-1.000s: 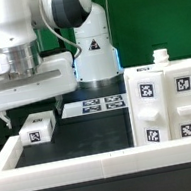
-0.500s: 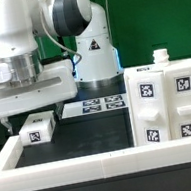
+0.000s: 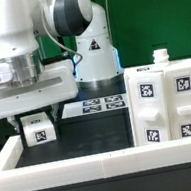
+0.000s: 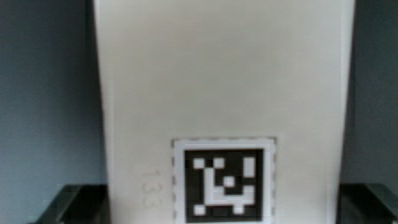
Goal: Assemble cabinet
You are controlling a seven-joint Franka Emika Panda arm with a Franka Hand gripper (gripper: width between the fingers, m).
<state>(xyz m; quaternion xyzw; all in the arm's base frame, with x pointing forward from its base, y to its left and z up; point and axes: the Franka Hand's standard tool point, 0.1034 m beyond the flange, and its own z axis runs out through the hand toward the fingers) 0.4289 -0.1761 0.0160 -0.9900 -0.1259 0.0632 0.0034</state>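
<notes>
Your claw [image 3: 33, 119] is down low over the desk [image 3: 100, 133], on the exterior view's left, and it's partly closed. One fingertip [image 3: 9, 121] shows on the left side of the small block [image 3: 36, 129] and the other sits against its opposite side, so the block is between the fingers. The pads touch it. The block is gripped, and the block lies flat on the desk.

The block is a long white piece w/ one black-and-white tag [image 3: 36, 135] on the end facing the exterior cam. In the wrist view the block [image 4: 222, 90] fills most of the pic, running lengthwise, w/ its tag [image 4: 222, 185] near one end. There's a dark shape on each side of that end, prob. the fingers, but it's too blurred to be sure.

The cabinet body [image 3: 171, 100] stands upright on the exterior view's right, well apart from the claw. It's a big white box w/ several square tags on its face, and a small knob [image 3: 159, 58] sticks up at its top edge.

The marker board [image 3: 97, 104] lies flat at the back of the desk, between the block and the cabinet body and in front of the arm's base [image 3: 95, 58]. A white rail [image 3: 96, 165] runs along the front edge of the desk.
</notes>
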